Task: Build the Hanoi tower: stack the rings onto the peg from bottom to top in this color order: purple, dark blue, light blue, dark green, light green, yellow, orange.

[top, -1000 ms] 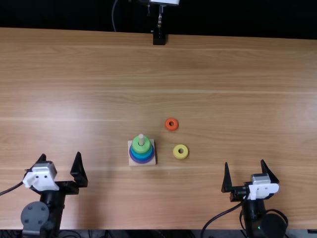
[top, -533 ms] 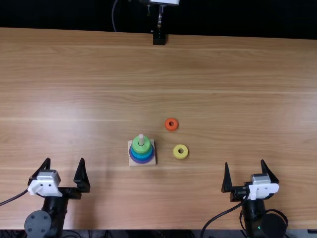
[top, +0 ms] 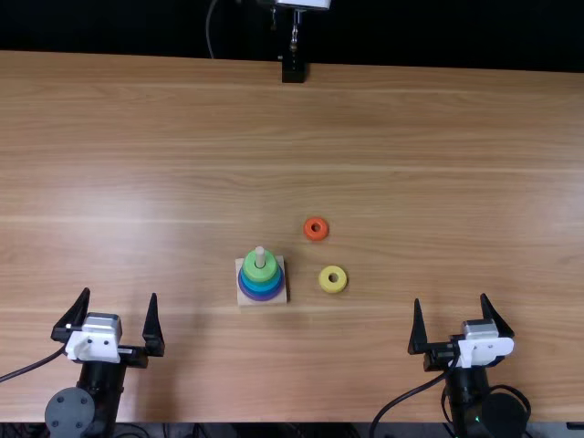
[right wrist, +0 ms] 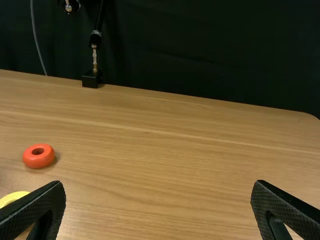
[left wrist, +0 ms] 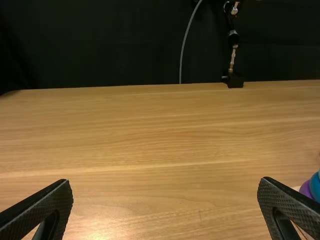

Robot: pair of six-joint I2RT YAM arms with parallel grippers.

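In the top view my left gripper (top: 120,310) is open left of the peg base (top: 278,297), and my right gripper (top: 461,319) is open to the right of the rings. On the base, a light green ring (top: 261,273) tops a light blue ring, a dark blue ring and a purple ring (top: 262,298); the peg (top: 260,256) sticks out above. A yellow ring (top: 333,279) and an orange ring (top: 316,228) lie flat on the table. The left wrist view has the left gripper (left wrist: 165,205) beside the purple ring (left wrist: 305,188). In the right wrist view are the right gripper (right wrist: 157,207), orange ring (right wrist: 38,156) and yellow ring (right wrist: 13,198).
The wooden table (top: 411,137) stretches between the arms and toward its far edge. A black mount (top: 293,70) with a metal rod stands at that far edge. Cables run beside both arms at the near side.
My left gripper has shifted slightly right and toward the near edge, turning a little. My right gripper and the rings have kept their places.
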